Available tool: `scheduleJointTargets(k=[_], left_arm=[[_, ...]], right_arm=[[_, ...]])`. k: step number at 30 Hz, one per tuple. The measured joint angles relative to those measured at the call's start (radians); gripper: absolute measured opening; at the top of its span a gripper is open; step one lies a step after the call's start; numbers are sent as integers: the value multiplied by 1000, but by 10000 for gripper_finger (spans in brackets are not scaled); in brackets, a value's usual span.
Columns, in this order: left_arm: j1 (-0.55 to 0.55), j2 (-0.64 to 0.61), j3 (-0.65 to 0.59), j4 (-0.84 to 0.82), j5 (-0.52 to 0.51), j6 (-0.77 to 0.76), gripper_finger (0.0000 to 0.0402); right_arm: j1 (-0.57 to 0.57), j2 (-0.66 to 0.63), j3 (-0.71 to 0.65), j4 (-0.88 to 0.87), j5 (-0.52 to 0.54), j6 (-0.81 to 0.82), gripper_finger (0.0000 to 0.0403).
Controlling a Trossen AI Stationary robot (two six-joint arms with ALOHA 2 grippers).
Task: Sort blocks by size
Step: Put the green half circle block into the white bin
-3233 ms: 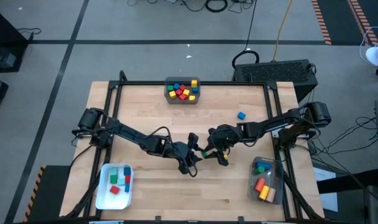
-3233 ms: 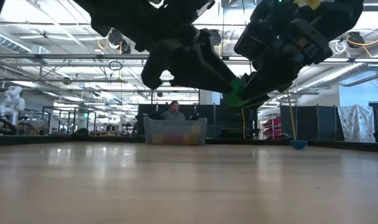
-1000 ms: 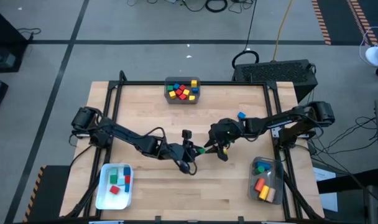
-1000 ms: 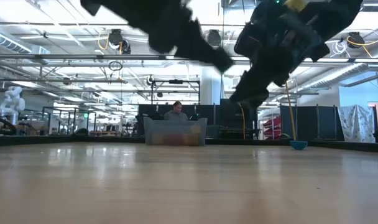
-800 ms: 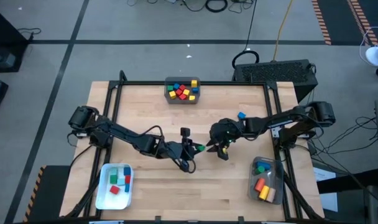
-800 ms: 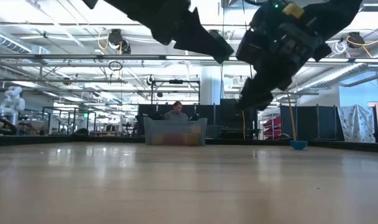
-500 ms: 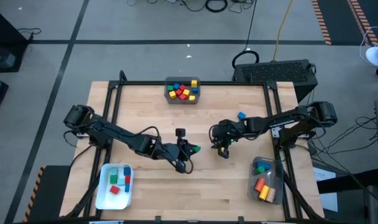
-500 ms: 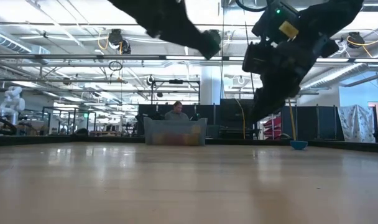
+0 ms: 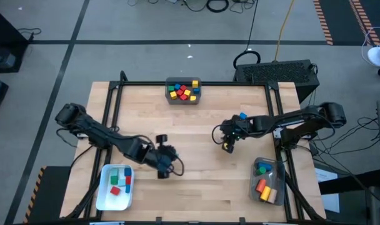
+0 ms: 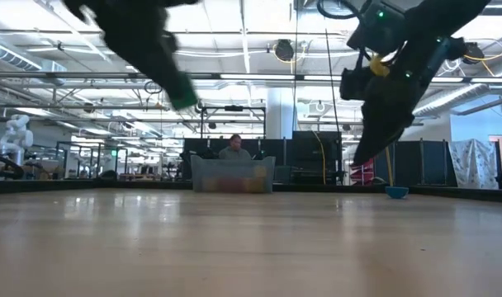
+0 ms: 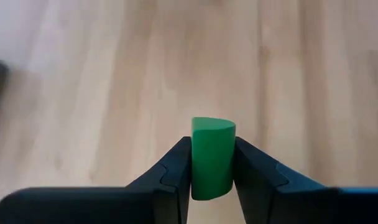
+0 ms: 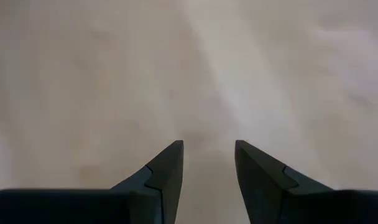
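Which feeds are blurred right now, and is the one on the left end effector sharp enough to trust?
Low view: the left arm is smeared by motion, the right arm crisp. Left wrist view: the green block between the left end effector's fingers is sharp, the tabletop behind soft. Right wrist view: tabletop blurred.

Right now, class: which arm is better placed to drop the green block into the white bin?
The left. Its fingers are shut on the green block, and it hangs beside the white bin. The right gripper is open, empty and across the table.
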Motion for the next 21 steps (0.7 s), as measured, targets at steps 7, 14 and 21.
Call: scheduleJointTargets(k=[7,14,21], left_arm=[[-98,-122,0,-236,95,-319,98],[-217,-224,0,-533,234,-642,98],[-371,-231,0,-768,284,-903,98]], right_arm=[[-1,-14,0,-91,239,119,130],[0,-12,0,-97,232,141,130],[9,-12,1,-99,232,163,130]])
